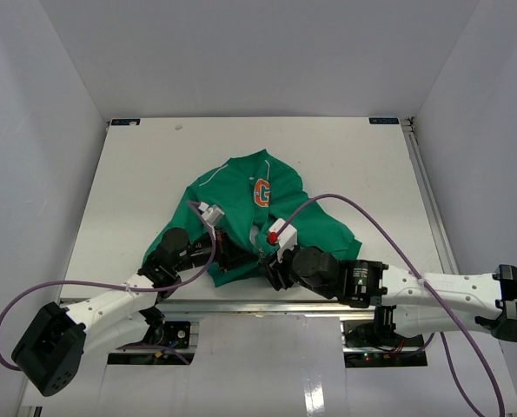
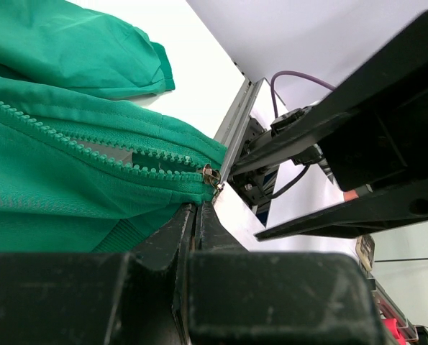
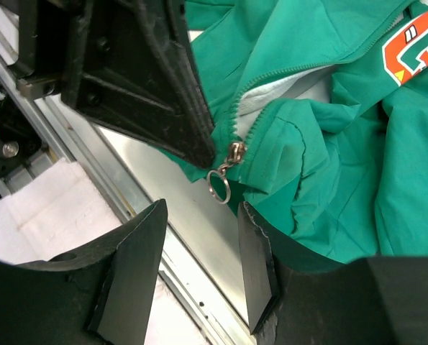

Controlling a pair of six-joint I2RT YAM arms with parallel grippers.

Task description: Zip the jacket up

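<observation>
Jacket — zipper ring — right wrist view

White table, pale enclosure walls, perhaps a small speck.

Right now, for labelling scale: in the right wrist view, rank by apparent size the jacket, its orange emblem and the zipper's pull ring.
Largest: jacket.
Then: orange emblem, partly cropped.
Smallest: pull ring.

I can read just one mark from here: an orange letter G, outlined in white; it stands on the chest of the green jacket.
</observation>
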